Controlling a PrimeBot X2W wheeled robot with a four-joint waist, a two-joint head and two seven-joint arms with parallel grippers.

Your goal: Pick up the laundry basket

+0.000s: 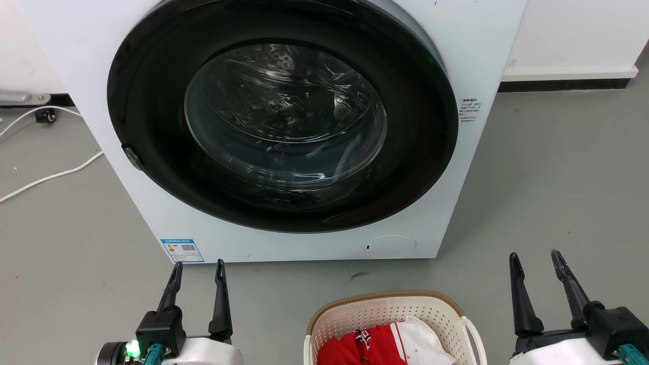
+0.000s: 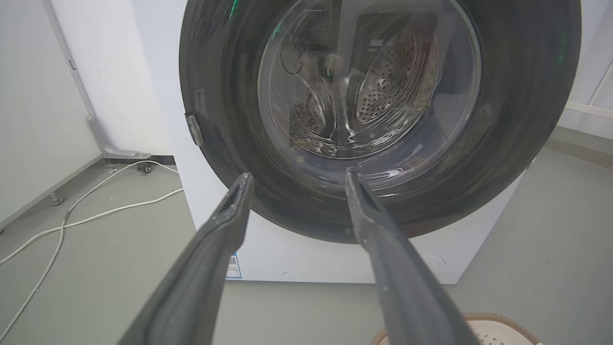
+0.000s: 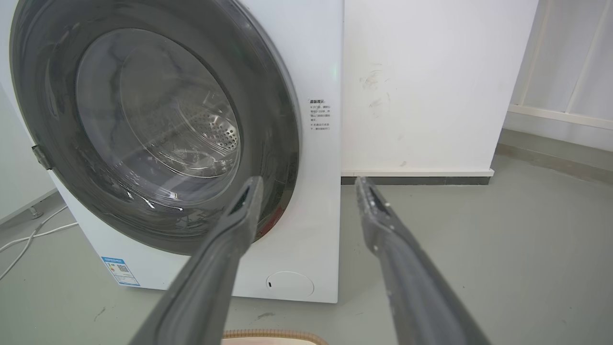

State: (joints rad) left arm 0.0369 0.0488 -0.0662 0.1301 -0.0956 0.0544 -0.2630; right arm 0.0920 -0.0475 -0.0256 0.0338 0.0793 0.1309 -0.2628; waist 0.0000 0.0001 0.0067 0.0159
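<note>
The laundry basket, cream perforated plastic with a brown woven-look rim, sits on the floor at the bottom centre of the head view, cut off by the frame edge. Red and white clothes lie inside it. Its rim also peeks in at the left wrist view's bottom right and the right wrist view's bottom edge. My left gripper hangs open left of the basket, apart from it. My right gripper is open just right of the basket, with nothing between its fingers.
A white front-loading washer with a shut dark round door stands right behind the basket. White cables trail on the grey floor at the left. A white wall with a dark skirting runs behind at the right.
</note>
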